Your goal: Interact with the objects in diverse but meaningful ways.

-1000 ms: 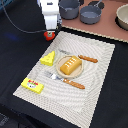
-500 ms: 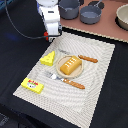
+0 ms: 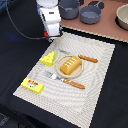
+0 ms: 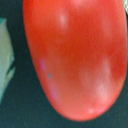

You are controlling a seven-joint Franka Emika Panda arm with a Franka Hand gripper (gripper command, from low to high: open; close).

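Red fruit (image 4: pixel 75 57) fills the wrist view: smooth, glossy, rounded skin with soft highlights, directly under the camera. In the exterior view only a small red patch (image 3: pixel 46 35) shows at the base of the white arm, near the far corner of the woven placemat (image 3: pixel 95 95) toward the desk's back edge. Against the frames of a second earlier, the arm has dropped lower over this spot; the other objects lie unchanged. The gripper (image 3: pixel 48 34) is open and has no hold on the fruit. Yellow holed cheese wedge (image 3: pixel 48 58), matte and triangular, lies on the mat beside a golden bread loaf (image 3: pixel 70 65) with scored crust on a round plate (image 3: pixel 61 74). Yellow box with red marks (image 3: pixel 32 85) sits at the mat's near corner. Grey pot (image 3: pixel 91 14) stands at the desk's back edge.
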